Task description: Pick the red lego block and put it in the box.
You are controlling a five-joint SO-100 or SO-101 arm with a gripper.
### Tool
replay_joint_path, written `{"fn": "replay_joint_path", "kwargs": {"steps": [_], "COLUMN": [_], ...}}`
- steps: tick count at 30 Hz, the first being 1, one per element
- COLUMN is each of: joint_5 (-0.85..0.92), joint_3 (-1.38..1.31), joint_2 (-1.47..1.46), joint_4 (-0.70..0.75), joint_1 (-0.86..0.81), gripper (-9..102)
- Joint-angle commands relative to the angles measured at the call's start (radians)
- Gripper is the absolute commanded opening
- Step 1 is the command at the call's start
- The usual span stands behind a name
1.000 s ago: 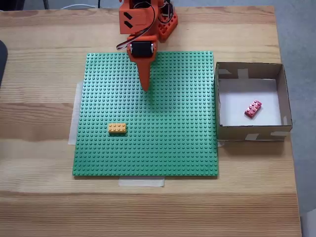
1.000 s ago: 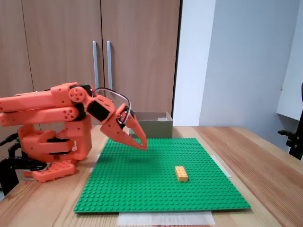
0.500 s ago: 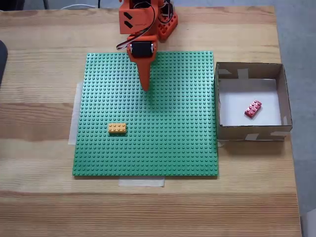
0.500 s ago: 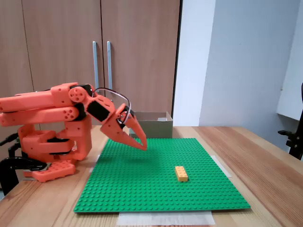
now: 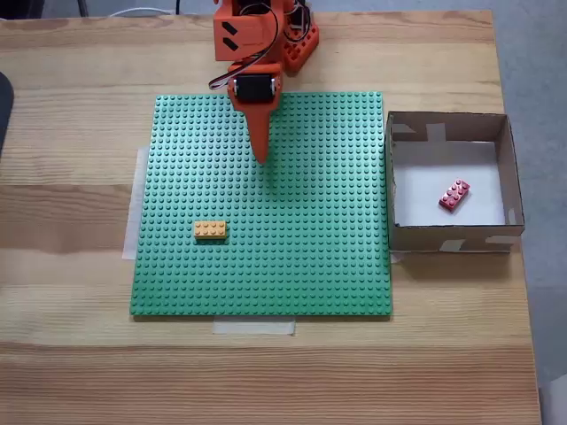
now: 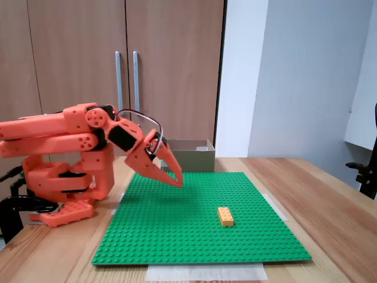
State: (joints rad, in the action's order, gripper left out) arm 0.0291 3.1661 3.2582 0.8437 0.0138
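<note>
A small red rectangular plastic lego block [image 5: 454,195] lies on the white floor of the square brown cardboard box [image 5: 448,239]. The studded square baseplate [image 5: 266,266] is green, the small brick [image 5: 210,230] on it yellow-orange, the pointed plastic end effector [image 5: 260,158] orange, the wooden bench [image 5: 80,354] light-grained.

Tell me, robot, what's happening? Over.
Gripper shut, empty, above the green plate. Red brick lying in the box. Orange brick on the plate, nothing in the way.
</note>
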Motion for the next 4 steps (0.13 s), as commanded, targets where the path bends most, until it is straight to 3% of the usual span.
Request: {"fn": "replay_joint_path", "kwargs": {"steps": [1,4], "joint_5": [0.006,0.006], "joint_3": [0.006,0.006], "joint_2": [0.005,0.005], "joint_4": [-0.012,-0.012], "joint_1": [0.000,0.000], "gripper": [-1,-1]}}
